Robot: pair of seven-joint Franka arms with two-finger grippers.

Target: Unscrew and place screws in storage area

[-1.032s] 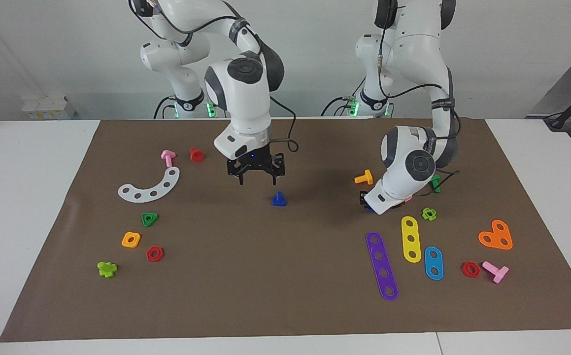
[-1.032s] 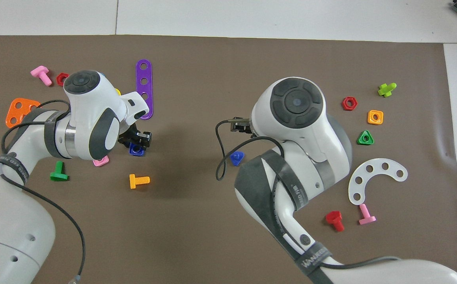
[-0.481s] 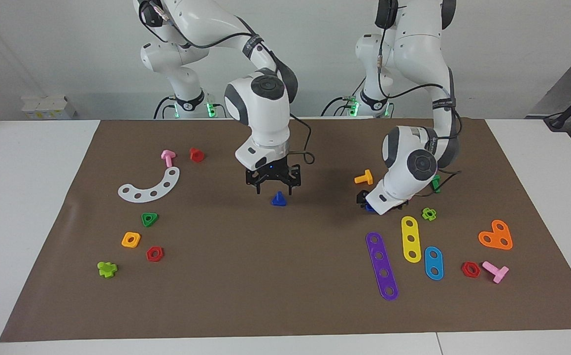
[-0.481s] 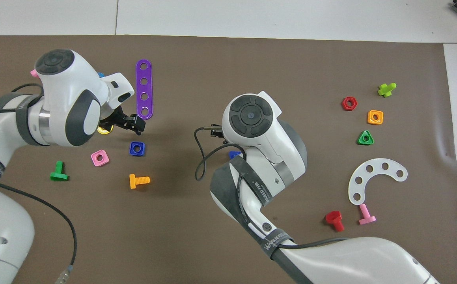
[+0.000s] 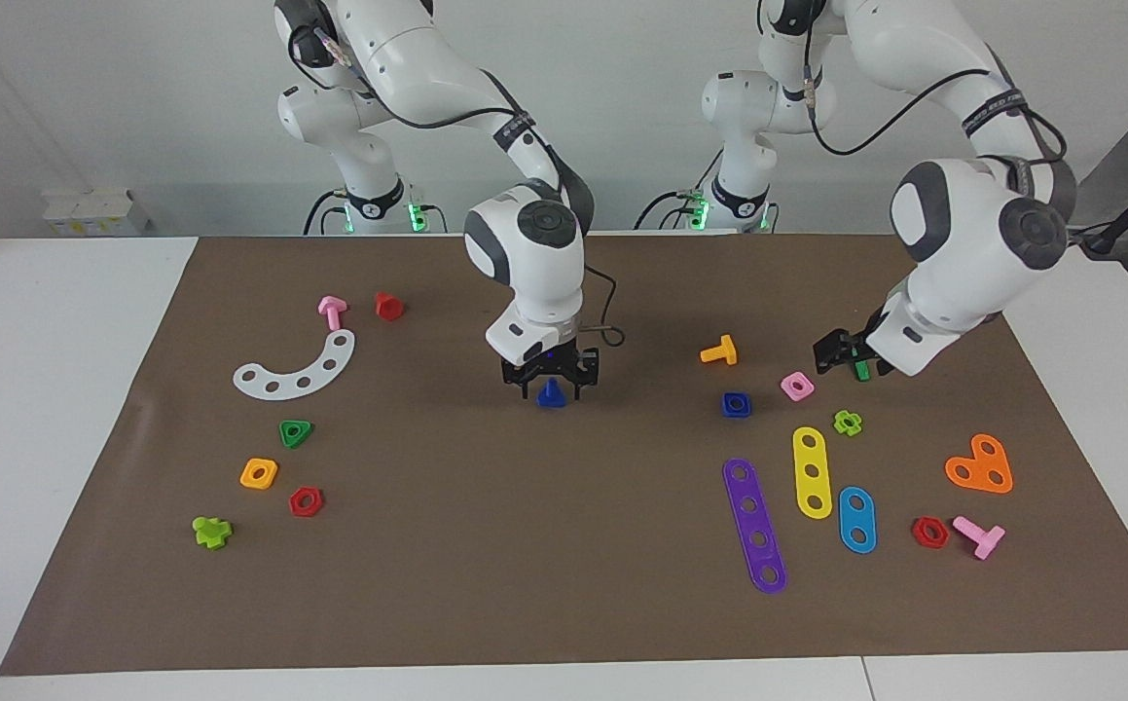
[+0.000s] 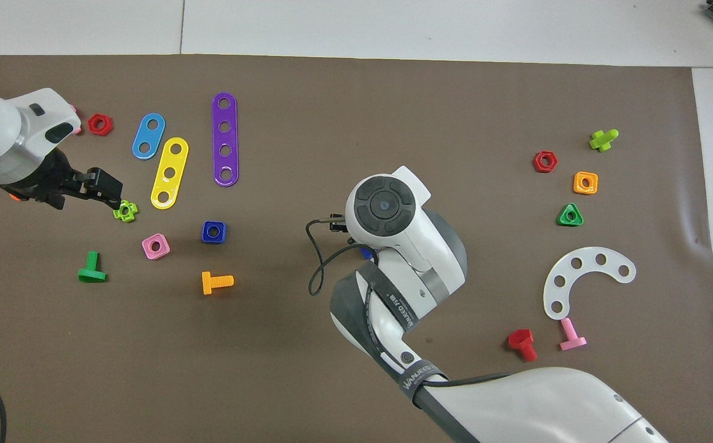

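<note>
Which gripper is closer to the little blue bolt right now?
Right. The right gripper is down around the blue bolt; the left gripper is raised near the lime-green nut.

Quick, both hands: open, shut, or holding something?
Left hand: open, empty, raised over the mat near the pink nut.
Right hand: open, down around the blue screw, fingers on either side of it, not yet gripping.

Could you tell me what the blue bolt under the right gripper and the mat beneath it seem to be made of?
The blue bolt looks like moulded plastic: one saturated colour, smooth and slightly glossy, like the other toy-like pieces around it. The mat seems to be matte brown paper or thin card: flat, dull, with a slight wrinkle near the right arm's end.
</note>
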